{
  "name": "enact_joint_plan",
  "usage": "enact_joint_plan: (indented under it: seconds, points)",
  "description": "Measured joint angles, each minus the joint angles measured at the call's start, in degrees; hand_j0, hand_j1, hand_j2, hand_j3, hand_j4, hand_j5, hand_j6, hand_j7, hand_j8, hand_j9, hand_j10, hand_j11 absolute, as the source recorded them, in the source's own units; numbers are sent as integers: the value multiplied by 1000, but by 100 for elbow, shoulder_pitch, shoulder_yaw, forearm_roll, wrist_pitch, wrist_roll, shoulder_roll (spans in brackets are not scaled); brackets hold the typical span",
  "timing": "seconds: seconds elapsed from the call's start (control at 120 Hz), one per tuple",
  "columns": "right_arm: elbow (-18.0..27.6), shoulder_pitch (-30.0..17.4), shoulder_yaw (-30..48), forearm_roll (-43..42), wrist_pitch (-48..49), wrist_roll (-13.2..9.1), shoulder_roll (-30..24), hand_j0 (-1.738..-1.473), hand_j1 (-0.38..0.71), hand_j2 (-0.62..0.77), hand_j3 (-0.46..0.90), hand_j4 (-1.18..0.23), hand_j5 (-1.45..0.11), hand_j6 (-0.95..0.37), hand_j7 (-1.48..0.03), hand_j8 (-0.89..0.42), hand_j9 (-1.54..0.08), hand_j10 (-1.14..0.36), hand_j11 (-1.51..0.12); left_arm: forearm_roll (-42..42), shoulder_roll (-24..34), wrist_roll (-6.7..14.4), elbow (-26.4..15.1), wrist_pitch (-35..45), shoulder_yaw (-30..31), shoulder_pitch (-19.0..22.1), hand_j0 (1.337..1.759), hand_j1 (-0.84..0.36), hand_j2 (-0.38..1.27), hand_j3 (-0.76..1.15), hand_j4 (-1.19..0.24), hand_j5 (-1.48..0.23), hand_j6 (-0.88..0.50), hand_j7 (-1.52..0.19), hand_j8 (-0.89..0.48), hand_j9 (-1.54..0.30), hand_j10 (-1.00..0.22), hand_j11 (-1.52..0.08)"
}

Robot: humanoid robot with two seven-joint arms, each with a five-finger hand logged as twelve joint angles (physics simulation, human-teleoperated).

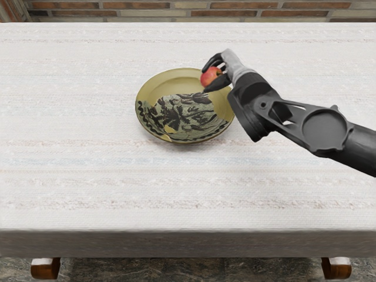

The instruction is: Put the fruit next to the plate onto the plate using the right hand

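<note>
Right hand (222, 69) closed around red fruit (210, 76), fingers curled over it; yellow plate (154, 87) just below-left of hand, fruit above rim.

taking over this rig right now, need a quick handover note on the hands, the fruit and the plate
Right robot hand: shut on the red fruit, held at the far right rim of the plate.
Left robot hand: not in view.
Done: fruit is grasped and is over the plate's edge; I cannot tell if it touches the plate.
Left: probably move it a little further in over the plate, set it down, open the fingers and pull the arm back.
</note>
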Motion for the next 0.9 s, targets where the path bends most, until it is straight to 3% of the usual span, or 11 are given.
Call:
enact_joint_plan:
  seconds: [0.158,0.192,0.283,0.4,0.65,0.808,0.9]
  points:
    - [75,-131,-66,-15,2,2,166,-1642,287,149,-1,-781,-1148,-315,-1119,-268,-1124,-537,-1125,0,0,0,0,-3,0,0,1658,337,2,0,-10,-13,-10,-13,-10,-13,-10,-13]
    - [80,-154,-110,-20,-7,2,178,-1645,240,120,0,-712,-1035,-316,-1005,-265,-1011,-531,-1010,0,0,1,0,-2,0,0,1658,337,2,0,-10,-13,-10,-13,-10,-13,-10,-13]
    - [125,-239,-170,-31,-13,2,195,-1650,28,76,0,-453,-663,-202,-642,-167,-648,-339,-645,-1,0,1,0,-2,0,0,1658,337,2,0,-10,-13,-10,-13,-10,-13,-10,-13]
    - [395,-395,265,263,160,2,8,-1653,-137,44,0,-256,-375,-114,-362,-95,-366,-192,-364,-1,0,1,0,-3,1,-4,1658,337,2,0,-10,-13,-10,-13,-10,-13,-10,-13]
    - [644,-1409,2727,562,2733,2,-601,-1657,-287,13,0,-76,-110,-34,-107,-28,-108,-57,-107,-1,0,0,-1,-1,1,0,1658,337,2,0,-10,-13,-10,-13,-10,-13,-10,-13]
    - [658,-2455,4703,1364,5259,2,-1102,-1657,-321,6,0,-35,-51,-16,-49,-13,-50,-26,-49,-1,0,1,0,-2,1,0,1658,337,2,0,-10,-13,-10,-13,-10,-13,-10,-13]
    - [633,-3045,5683,1855,6062,2,-1278,-1658,-331,4,0,-22,-32,-10,-31,-8,-32,-16,-31,0,0,1,0,-3,1,-1,1658,337,2,0,-10,-13,-10,-13,-10,-13,-10,-13]
